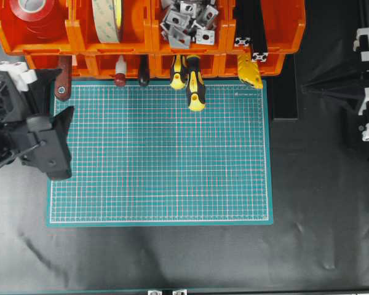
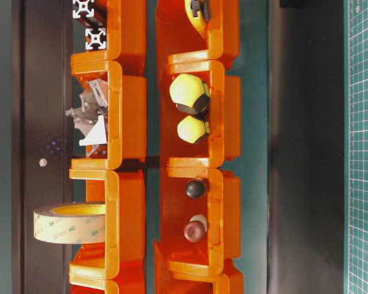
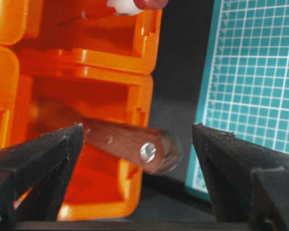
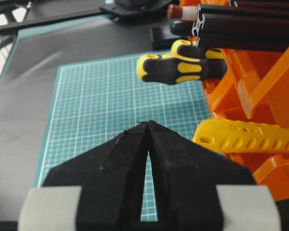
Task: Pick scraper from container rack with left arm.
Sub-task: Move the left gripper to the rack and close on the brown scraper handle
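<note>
Left claw standing open around the scraper handle at the rack.

The left gripper (image 3: 137,144) is standing wide open, its two black fingers (image 3: 43,159) sitting either side of the scraper (image 3: 130,142) without touching it. The scraper's reddish wooden handle is poking out of a lower bin of the orange rack (image 1: 147,37), at about ten o'clock of the green cutting mat (image 1: 160,153) in the overhead view, its ringed hole (image 1: 61,91) lying just off the mat's corner. The right gripper (image 4: 148,126) is resting at three o'clock, its jaws pressed together on nothing.
</note>
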`<state>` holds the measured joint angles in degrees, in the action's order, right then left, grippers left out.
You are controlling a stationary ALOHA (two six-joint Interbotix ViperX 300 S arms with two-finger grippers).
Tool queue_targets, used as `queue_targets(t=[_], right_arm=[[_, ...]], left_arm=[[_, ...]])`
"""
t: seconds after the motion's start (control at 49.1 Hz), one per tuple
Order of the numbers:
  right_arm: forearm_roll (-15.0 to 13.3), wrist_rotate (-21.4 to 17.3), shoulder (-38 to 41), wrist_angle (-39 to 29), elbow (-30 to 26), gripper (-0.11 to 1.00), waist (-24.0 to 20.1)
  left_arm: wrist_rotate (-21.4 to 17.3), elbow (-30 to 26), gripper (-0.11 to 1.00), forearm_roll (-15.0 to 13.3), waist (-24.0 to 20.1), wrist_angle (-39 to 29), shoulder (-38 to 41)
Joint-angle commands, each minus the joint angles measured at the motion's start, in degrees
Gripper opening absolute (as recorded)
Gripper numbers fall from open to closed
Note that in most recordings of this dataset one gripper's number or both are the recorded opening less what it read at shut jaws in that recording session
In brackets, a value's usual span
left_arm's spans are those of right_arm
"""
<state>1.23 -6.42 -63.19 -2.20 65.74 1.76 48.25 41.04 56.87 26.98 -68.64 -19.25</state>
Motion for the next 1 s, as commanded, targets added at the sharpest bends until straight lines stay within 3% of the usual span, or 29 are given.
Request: queue_targets(t=[0.0, 0.733, 0.855, 0.977], right_arm=[[-0.2, 0.2, 0.3, 0.0, -1.1, -0.01, 0.2], [-0.2, 0.1, -0.1, 0.0, -1.0, -0.01, 0.1], [-0.2, 0.1, -0.4, 0.0, -0.8, -0.01, 0.1], [-0.2, 0.1, -0.4, 0.1, -0.7, -0.01, 0.2]], left_arm=[[0.4, 0.4, 0.91, 0.4, -0.4, 2.8, -0.2], [-2.7, 2.0, 0.89, 0.3, -3.2, 3.3, 1.3], [-3.1, 1.8, 0.77, 0.3, -3.2, 3.2, 1.3], [-3.7, 1.5, 0.48, 0.3, -3.1, 2.8, 1.5]])
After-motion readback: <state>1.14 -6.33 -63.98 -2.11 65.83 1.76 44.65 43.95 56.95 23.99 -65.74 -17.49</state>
